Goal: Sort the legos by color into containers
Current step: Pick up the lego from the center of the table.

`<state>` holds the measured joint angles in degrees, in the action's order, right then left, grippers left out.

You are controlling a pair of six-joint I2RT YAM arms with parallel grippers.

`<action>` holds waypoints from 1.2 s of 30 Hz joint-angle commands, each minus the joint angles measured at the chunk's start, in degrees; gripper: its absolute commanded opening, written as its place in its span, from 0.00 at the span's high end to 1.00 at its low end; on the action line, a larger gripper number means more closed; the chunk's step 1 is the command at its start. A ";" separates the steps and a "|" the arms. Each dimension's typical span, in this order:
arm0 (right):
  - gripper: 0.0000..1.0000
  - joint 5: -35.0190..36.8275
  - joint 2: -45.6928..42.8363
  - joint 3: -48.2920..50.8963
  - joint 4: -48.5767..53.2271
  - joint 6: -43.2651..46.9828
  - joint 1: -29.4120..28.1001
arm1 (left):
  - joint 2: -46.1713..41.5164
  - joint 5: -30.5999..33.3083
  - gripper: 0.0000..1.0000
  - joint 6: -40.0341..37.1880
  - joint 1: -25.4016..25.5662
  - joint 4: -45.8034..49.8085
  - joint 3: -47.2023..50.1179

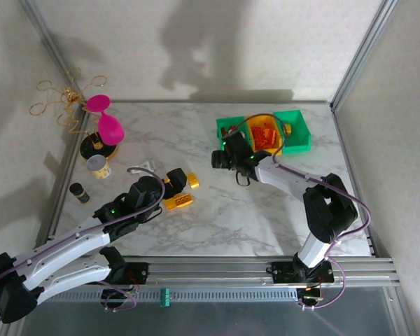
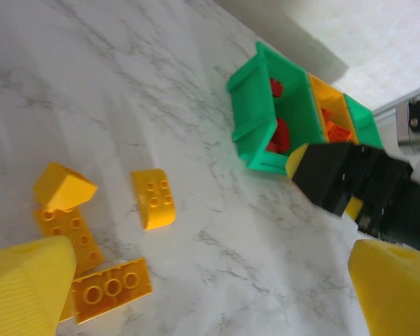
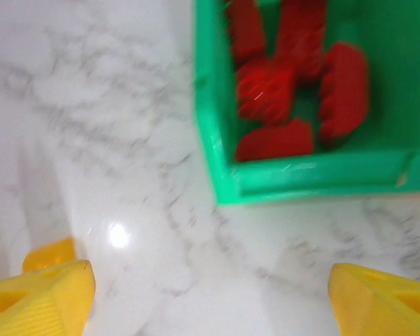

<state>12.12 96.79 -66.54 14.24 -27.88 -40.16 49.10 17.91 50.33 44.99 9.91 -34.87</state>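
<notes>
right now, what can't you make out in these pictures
- Top view: the right gripper overhangs the left green bin, hiding most of its contents.
- Right wrist view: red bricks blurred and cut by the top edge; uncountable.
- Left wrist view: far green bin is a sliver behind the yellow bin; inside hidden.
- Top view: dark object by the left rail, too small to name.

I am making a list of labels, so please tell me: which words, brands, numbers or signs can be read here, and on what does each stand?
No text can be read.
On the cup: any print is too small to read.
On the dark bottle: too small to read.
On the yellow bricks: the studs show no legible mark.
On the bins: no label seen.
</notes>
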 commanded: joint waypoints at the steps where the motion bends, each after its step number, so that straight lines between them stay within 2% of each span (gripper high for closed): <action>1: 0.12 0.46 0.95 0.97 -1.67 -1.20 -5.69 | -3.68 4.75 0.00 3.93 -0.34 4.35 2.76; 8: 0.10 -2.53 8.24 -1.69 -3.08 -2.86 -12.01 | -8.81 7.52 0.00 7.39 -0.34 6.89 5.86; 16: 0.11 -1.89 15.83 -7.70 -1.88 -1.87 -13.62 | -9.69 8.63 0.00 7.56 -0.43 8.06 6.04; 24: 0.25 2.18 22.40 -14.25 1.35 0.42 -13.62 | -9.88 9.03 0.00 7.67 -0.51 7.90 6.20; 31: 0.44 3.34 25.20 -16.43 2.76 1.05 -13.56 | -9.60 9.16 0.00 7.94 -0.53 7.32 6.40; 36: 0.57 1.59 23.70 -15.75 1.78 0.46 -13.54 | -9.07 8.87 0.00 7.53 -0.52 6.85 6.21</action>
<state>14.28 120.77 -81.76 15.64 -27.29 -53.41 39.86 24.97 56.27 44.88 15.73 -29.12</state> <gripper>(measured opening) 0.443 0.996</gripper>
